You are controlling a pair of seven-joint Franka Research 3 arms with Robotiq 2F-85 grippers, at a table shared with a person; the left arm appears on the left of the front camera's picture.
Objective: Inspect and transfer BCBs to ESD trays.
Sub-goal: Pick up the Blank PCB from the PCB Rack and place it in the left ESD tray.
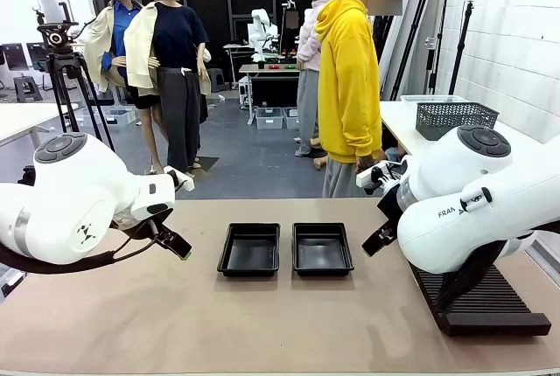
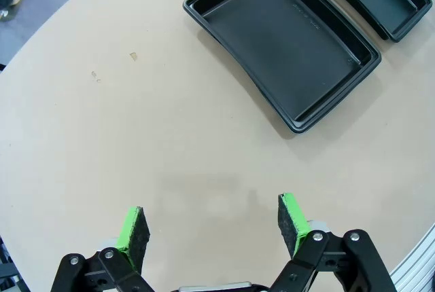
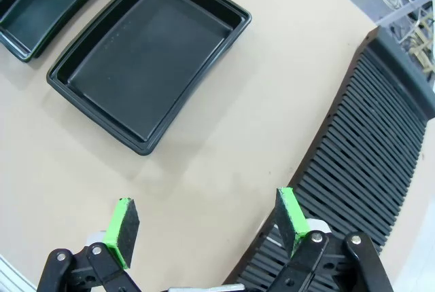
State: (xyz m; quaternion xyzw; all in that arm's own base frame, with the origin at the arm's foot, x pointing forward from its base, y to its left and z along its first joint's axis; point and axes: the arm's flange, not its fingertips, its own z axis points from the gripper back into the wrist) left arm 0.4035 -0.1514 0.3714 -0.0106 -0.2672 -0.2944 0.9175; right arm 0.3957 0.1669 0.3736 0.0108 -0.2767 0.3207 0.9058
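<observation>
The jaws of the left gripper point(image 2: 212, 221) and right gripper point(image 3: 205, 223) are held wide, empty; the slotted rack point(image 1: 499, 306) beside the ESD trays point(image 1: 250, 252) is partly hidden.

Left tray point(image 1: 249, 249), right tray point(image 1: 322, 248) laid side by side on the table point(image 1: 262, 332)
A rack point(image 1: 490, 306) is parked well right of them, nearer the robot's side.

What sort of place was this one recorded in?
Probably a robotics lab or workshop: two white robot arms at a shared table, a camera on a tripod, and black ESD trays beside a slotted rack.
</observation>
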